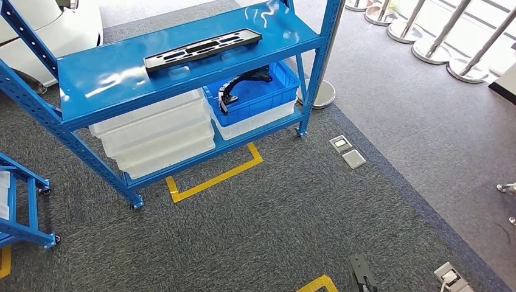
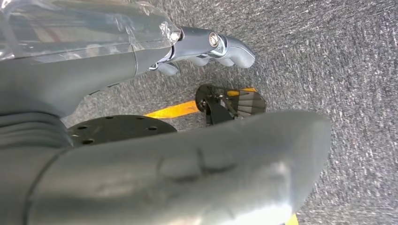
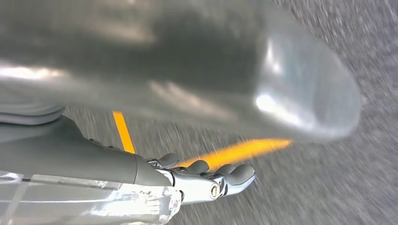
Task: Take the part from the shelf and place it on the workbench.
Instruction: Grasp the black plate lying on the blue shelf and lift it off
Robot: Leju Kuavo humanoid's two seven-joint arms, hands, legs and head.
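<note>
A long flat black part (image 1: 203, 47) with cut-outs lies on the top level of the blue shelf (image 1: 109, 82). On the lower level, a curved black part (image 1: 242, 82) rests in a blue bin (image 1: 255, 103). My left hand (image 2: 84, 70) hangs over the grey carpet, its fingers (image 2: 225, 49) apart from the thumb and holding nothing. My right hand (image 3: 94, 164) also hangs above the carpet, its fingers (image 3: 230, 176) stretched out with nothing in them. Both hands are well away from the shelf.
Stacked white bins (image 1: 155, 137) fill the lower shelf's left side. Yellow floor tape (image 1: 213, 176) marks the carpet before the shelf. Another blue rack (image 1: 21, 201) stands at left. Floor sockets (image 1: 348, 152) and stanchion bases (image 1: 432, 52) lie to the right. A dark table corner (image 1: 505, 85) shows at far right.
</note>
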